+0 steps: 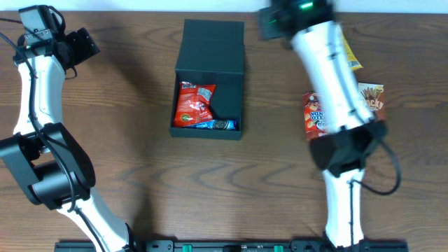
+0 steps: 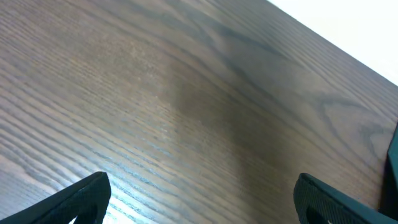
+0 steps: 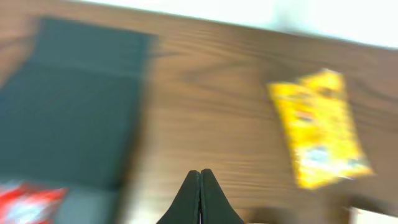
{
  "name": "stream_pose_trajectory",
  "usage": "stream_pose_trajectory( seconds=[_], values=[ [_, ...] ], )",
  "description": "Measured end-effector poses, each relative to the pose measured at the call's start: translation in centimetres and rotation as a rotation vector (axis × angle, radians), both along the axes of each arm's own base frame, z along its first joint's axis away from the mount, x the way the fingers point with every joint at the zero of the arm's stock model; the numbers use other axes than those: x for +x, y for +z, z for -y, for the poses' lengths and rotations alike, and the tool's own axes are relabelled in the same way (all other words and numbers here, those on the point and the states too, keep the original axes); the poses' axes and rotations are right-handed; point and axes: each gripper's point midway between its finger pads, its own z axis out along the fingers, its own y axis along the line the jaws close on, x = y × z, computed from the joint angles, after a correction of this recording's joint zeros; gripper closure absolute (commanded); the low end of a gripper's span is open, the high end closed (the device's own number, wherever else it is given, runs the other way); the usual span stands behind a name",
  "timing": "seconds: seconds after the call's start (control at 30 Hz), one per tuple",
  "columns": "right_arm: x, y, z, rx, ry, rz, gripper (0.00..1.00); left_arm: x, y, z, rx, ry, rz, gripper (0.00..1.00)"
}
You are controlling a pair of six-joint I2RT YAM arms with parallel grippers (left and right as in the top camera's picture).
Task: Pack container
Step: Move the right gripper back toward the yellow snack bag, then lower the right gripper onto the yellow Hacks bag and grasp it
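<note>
Pincer check: left pincer (image 2: pixel 204 198) released and idle, right pincer (image 3: pixel 200 186) clenched on nothing, container (image 1: pixel 208 134) partly filled.

Your left pincer hangs over bare table (image 2: pixel 186 93) at 10 o'clock, fingers wide apart and well clear of the box, so it blocks nothing. The container sits mid-table toward 12 o'clock. Its lid (image 1: pixel 212 45) is thrown back to 12 so the mouth faces up, and a red packet (image 1: pixel 194 103) and a blue packet (image 1: pixel 218 125) lie at its 6 o'clock end. Your right pincer, at 1 o'clock, has its fingers pressed together and empty (that wrist view is smeared). It points between the box and a yellow packet (image 3: pixel 320 137). Other packets (image 1: pixel 313 115) wait at 3 o'clock, partly under your right arm (image 1: pixel 329 77), and these probably go in next.
</note>
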Motion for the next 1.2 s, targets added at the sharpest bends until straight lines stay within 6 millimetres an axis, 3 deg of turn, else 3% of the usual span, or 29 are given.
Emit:
stream_pose_trajectory(
  seconds=[0.03, 0.1, 0.2, 0.33, 0.5, 0.63, 0.73, 0.9, 1.03, 1.1, 1.17, 1.2],
  values=[
    [0.7, -1.2, 3.1, -0.01, -0.056, -0.022, 0.57, -0.1, -0.1, 0.0, -0.002, 0.0, -0.004, 0.05],
    [1.5, -4.3, 8.5, -0.022, -0.138, -0.08, 0.36, -0.2, -0.1, 0.1, -0.003, 0.0, -0.008, 0.05],
    [1.8, -8.6, 14.0, -0.028, -0.191, -0.156, 0.12, -0.2, -0.2, 0.1, -0.004, 0.0, -0.012, 0.05],
    [2.9, -10.3, 15.8, -0.042, -0.161, -0.151, 0.01, -0.5, -0.4, 0.2, -0.009, -0.001, -0.026, 0.05],
    [4.7, -10.9, 15.9, -0.072, -0.114, -0.101, 0.01, -0.4, -0.4, 0.8, -0.024, -0.018, -0.023, 0.05],
    [5.1, -15.0, 16.2, -0.085, -0.103, -0.149, 0.01, 0.0, -0.4, 2.1, -0.042, -0.062, -0.016, 0.05],
    [4.9, -18.0, 16.4, -0.087, -0.1, -0.195, 0.03, 0.5, -0.1, 4.7, -0.06, -0.214, 0.005, 0.05],
    [5.2, -18.3, 17.3, -0.088, -0.11, -0.185, 0.06, 0.8, -0.1, 9.5, -0.035, -0.45, 0.008, 0.05],
    [5.1, -18.3, 18.3, -0.088, -0.124, -0.186, 0.18, 0.7, -0.2, 12.6, -0.01, -0.587, 0.007, 0.05],
    [5.0, -18.4, 18.5, -0.087, -0.131, -0.187, 0.35, 0.7, -0.2, 13.1, 0.0, -0.614, 0.01, 0.05],
    [5.0, -18.4, 18.5, -0.09, -0.125, -0.188, 0.6, 0.6, -0.2, 13.0, 0.004, -0.619, 0.009, 0.05],
    [5.0, -18.4, 18.5, -0.089, -0.127, -0.188, 0.66, 0.6, -0.2, 13.0, 0.007, -0.624, 0.008, 0.05]
  ],
)
